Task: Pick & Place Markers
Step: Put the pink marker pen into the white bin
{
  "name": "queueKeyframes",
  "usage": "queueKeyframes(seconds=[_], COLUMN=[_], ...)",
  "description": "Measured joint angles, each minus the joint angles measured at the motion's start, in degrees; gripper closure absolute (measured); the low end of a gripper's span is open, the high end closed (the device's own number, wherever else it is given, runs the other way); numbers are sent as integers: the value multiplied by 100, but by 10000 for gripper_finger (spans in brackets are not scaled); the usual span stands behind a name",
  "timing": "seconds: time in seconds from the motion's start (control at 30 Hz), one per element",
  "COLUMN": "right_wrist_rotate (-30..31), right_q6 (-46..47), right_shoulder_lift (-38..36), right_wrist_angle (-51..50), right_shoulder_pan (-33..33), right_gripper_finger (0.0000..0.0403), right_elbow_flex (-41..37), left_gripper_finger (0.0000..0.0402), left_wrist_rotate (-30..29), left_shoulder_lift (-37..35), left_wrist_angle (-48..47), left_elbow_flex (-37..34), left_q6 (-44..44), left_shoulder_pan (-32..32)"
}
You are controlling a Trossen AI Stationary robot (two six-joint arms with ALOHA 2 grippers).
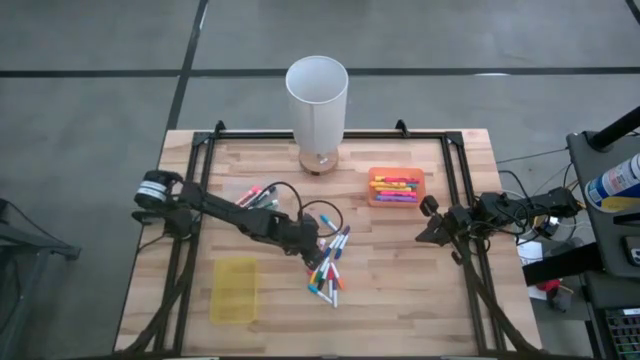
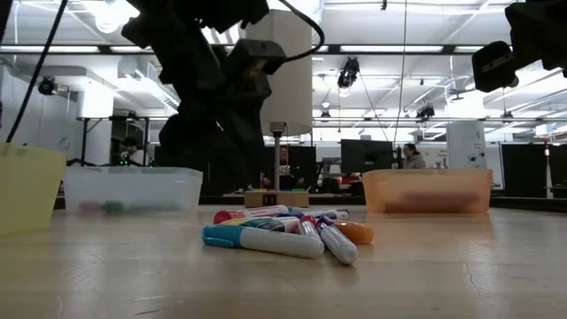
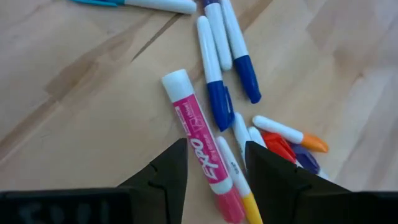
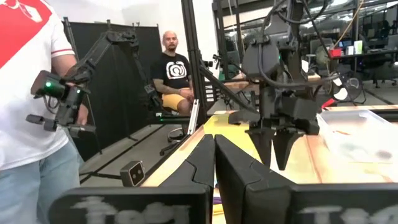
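A loose pile of markers (image 1: pixel 330 268) lies on the wooden table near its middle and shows close up in the low view (image 2: pixel 283 235). My left gripper (image 1: pixel 312 243) hangs over the pile's left edge, open and pointing down. In the left wrist view its fingers (image 3: pixel 171 171) stand on either side of a pink marker (image 3: pixel 196 140) with a white end, and I see no touch. Blue-capped markers (image 3: pixel 217 93) and an orange-tipped one (image 3: pixel 292 134) lie beyond it. My right gripper (image 1: pixel 424 228) waits shut (image 4: pixel 214 140) above the table's right side, touching nothing.
An orange tray (image 1: pixel 396 187) holding markers sits right of centre toward the far edge. A clear tray (image 1: pixel 258 197) with a few markers lies by the left arm. A yellow tray (image 1: pixel 235 290) is near the front left. A white lamp (image 1: pixel 317 100) stands at the far edge. People stand beyond the table (image 4: pixel 37 93).
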Motion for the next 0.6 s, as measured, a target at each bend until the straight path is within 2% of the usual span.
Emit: queueKeyframes(seconds=[0.6], right_wrist_rotate=[0], right_q6=[-2], right_shoulder_lift=[0], right_wrist_angle=[-2], right_shoulder_pan=[0], right_gripper_finger=[394], right_elbow_flex=[0], left_gripper_finger=[248], left_wrist_rotate=[-190], left_shoulder_lift=[677], left_wrist_angle=[309], left_elbow_flex=[13], left_q6=[68], left_shoulder_pan=[-53])
